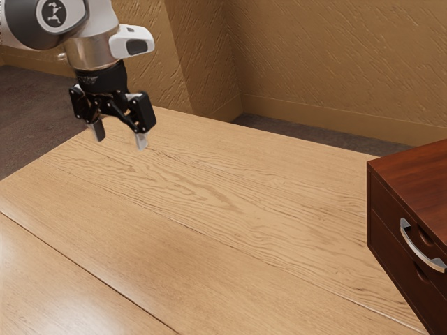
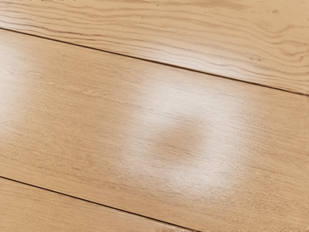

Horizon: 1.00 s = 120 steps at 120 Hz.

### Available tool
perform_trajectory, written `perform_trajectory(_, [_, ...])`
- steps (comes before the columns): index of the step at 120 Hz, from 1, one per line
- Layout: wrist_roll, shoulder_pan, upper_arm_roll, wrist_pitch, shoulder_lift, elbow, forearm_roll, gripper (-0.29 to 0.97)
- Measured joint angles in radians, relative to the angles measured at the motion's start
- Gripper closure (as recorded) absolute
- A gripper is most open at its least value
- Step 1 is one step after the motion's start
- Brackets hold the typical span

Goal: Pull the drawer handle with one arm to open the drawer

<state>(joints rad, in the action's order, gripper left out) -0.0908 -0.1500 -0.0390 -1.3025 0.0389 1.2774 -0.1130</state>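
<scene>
The arm (image 1: 84, 31) entered from the upper left of the exterior view, its black gripper (image 1: 121, 138) hanging above the far left part of the wooden table (image 1: 209, 209); the jaws stood spread apart, with nothing between them; the fingertips pointed down at the boards without touching them. At the right edge of that view, well apart from the gripper, sat a dark red-brown cabinet (image 1: 412, 178); its drawer (image 1: 389, 227) lay flush with the cabinet front, and the curved silver handle (image 1: 419, 248) stood untouched at lower right. A tan textured wall (image 1: 314, 49) and a strip of dark floor (image 1: 28, 118) ran behind the table. The wrist view gave the bare table (image 2: 154, 96) from close above the boards: pale oak planks crossed by two dark seams (image 2: 145, 60), with a soft whitish sheen ringing a dim shadow (image 2: 181, 145) on the middle plank.
</scene>
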Motion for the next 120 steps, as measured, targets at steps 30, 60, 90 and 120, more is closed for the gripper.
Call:
perform_trajectory(30, [0.0, 0.005, -0.01, 0.033, -0.041, -0.214, -0.006, 0.0])
perform_trajectory(60, [0.021, -0.013, -0.088, 0.051, -0.091, -0.278, 0.0, 0.0])
perform_trajectory(90, [0.043, 0.022, -0.099, 0.021, -0.067, -0.242, 0.001, 0.0])
perform_trajectory(120, [0.047, -0.014, -0.045, -0.167, -0.293, 0.35, 0.008, 0.0])
